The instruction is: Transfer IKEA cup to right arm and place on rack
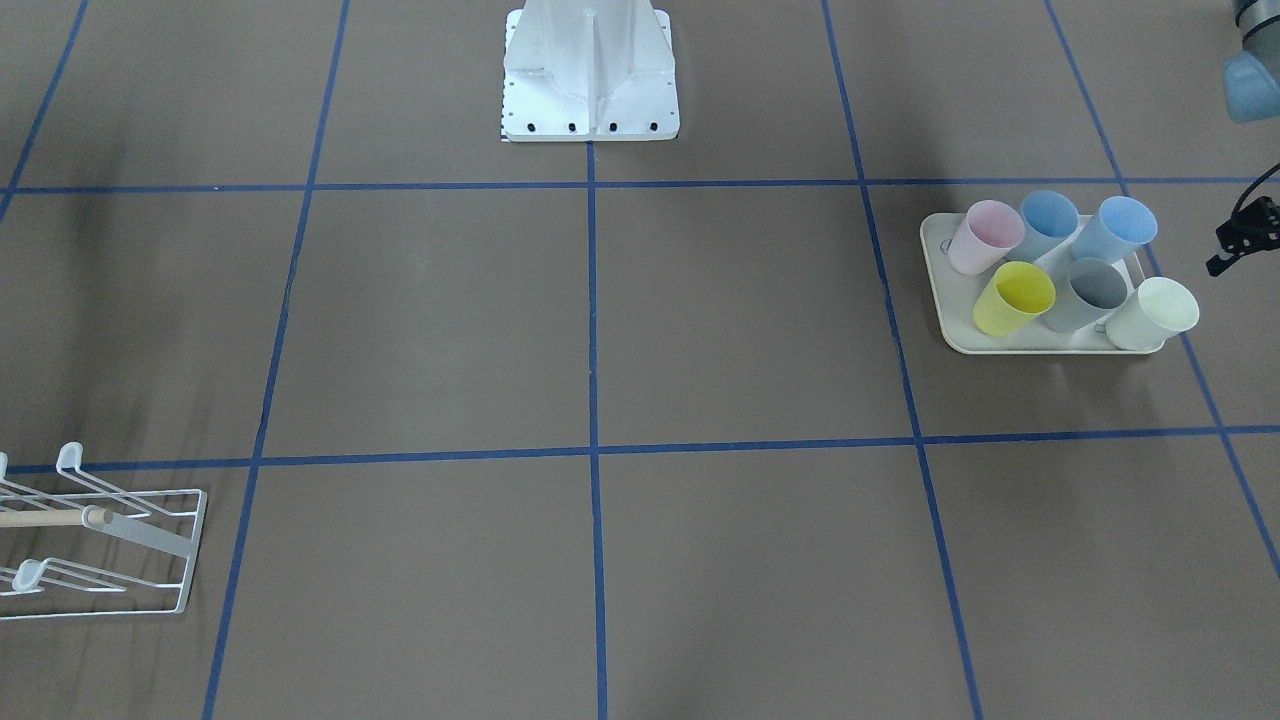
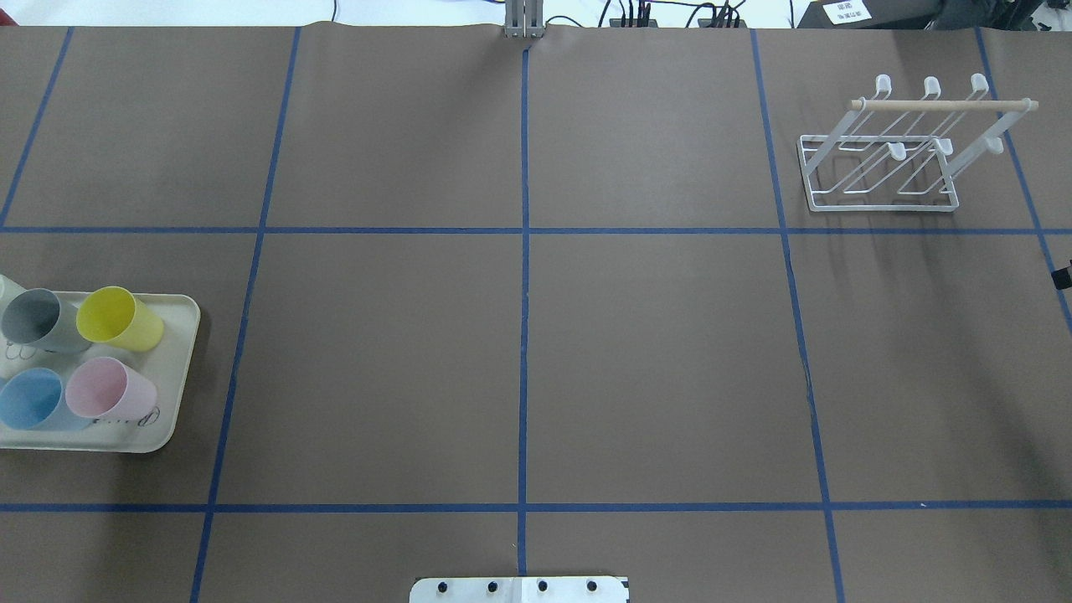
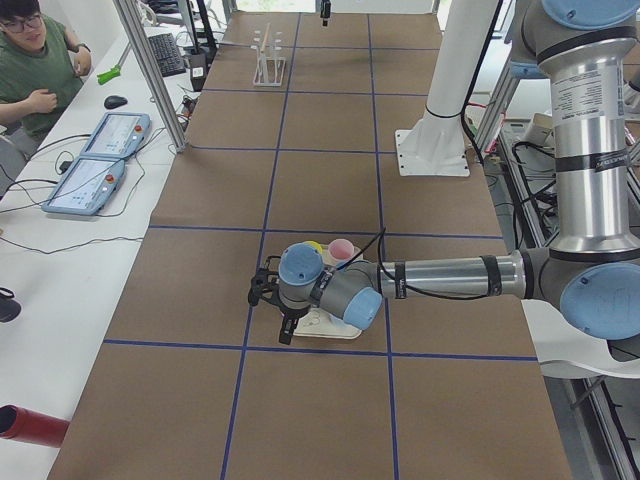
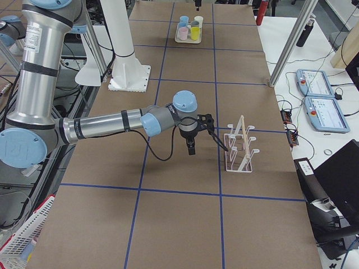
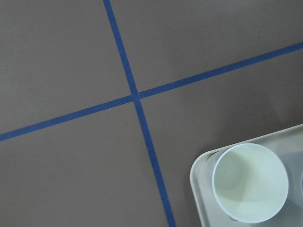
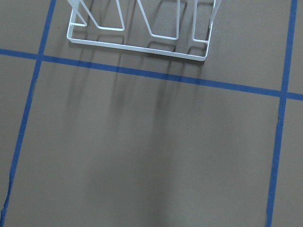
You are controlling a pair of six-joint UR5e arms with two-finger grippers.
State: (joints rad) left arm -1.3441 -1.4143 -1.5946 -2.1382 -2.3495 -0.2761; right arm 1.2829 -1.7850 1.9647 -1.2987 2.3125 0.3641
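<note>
First step: the grey left arm (image 3: pixel 440 275) hangs beside the cream tray (image 1: pixel 950 300) of pastel plastic cups (image 1: pixel 1015 298). Both arms' jaws are open. Next you lower onto one cup. The white wire rack (image 2: pixel 938 105) stands far right.

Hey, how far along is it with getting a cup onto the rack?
Nothing looks done yet: no cup is on the rack, and all six cups sit on the tray. In hand: the left hand hovers by the tray, and the right hand hangs near the rack. Left to do: pick up a cup, pass it across, hang it.
</note>
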